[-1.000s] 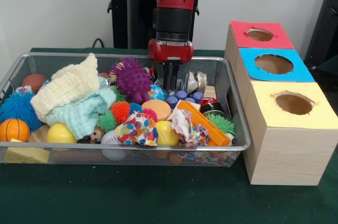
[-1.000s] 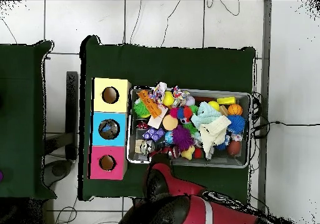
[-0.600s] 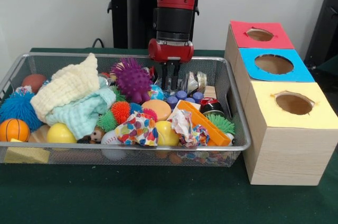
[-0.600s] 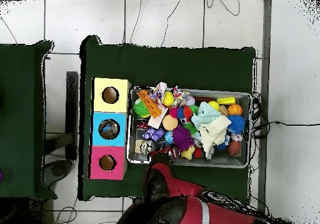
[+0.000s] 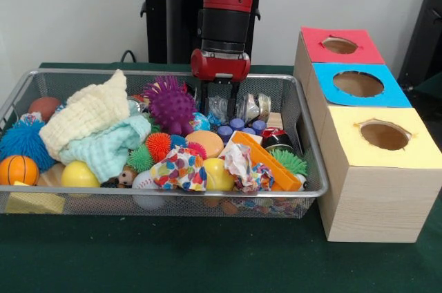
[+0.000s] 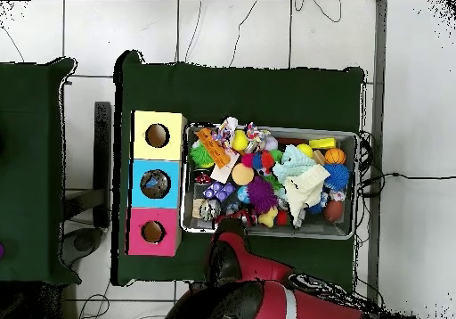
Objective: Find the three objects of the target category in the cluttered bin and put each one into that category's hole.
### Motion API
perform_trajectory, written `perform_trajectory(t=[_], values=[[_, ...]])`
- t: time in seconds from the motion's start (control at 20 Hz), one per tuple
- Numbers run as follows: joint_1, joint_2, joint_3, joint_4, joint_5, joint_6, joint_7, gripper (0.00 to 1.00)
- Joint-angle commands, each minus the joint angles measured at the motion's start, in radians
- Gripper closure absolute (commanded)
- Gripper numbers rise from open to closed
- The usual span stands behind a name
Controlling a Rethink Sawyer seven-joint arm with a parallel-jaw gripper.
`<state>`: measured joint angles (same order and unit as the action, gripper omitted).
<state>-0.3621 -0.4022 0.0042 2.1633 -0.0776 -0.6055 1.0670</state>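
Note:
The wire bin (image 5: 103,192) is heaped with toys, balls and cloths. My gripper (image 5: 220,108) hangs over its back middle, open, with a crumpled silvery wrapper (image 5: 217,109) showing between the fingers. A purple spiky ball (image 5: 171,104) lies just left of it, crushed shiny cans (image 5: 254,108) just right, and a cluster of blue knobs (image 5: 238,126) in front. Beside the bin stands the box with a red hole top (image 5: 338,45), a blue one (image 5: 359,84) and a yellow one (image 5: 383,135). In the overhead view the arm (image 6: 233,249) hides the gripper at the bin (image 6: 348,137).
A cream cloth (image 5: 86,113) on a mint cloth (image 5: 107,144) fills the bin's left half. A small basketball (image 5: 17,168), a blue spiky ball (image 5: 24,142), a yellow ball (image 5: 79,174) and an orange block (image 5: 266,162) lie near the front wall.
The fingers, close together before, now stand apart. The gripper has risen slightly and the silvery wrapper shows between the fingers.

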Motion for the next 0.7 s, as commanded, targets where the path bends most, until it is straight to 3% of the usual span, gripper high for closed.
perform_trajectory(t=[0.05, 0.2, 0.4, 0.7], values=[[-0.005, 0.099, -0.022, -0.039, 0.092, 0.139, 0.255, 0.00], [-0.005, 0.109, -0.033, -0.038, 0.090, 0.135, 0.250, 0.00], [-0.069, 0.142, 0.032, -0.046, 0.023, 0.120, 0.280, 0.00], [-0.050, 0.089, 0.103, -0.021, 0.044, 0.148, 0.298, 0.00]])
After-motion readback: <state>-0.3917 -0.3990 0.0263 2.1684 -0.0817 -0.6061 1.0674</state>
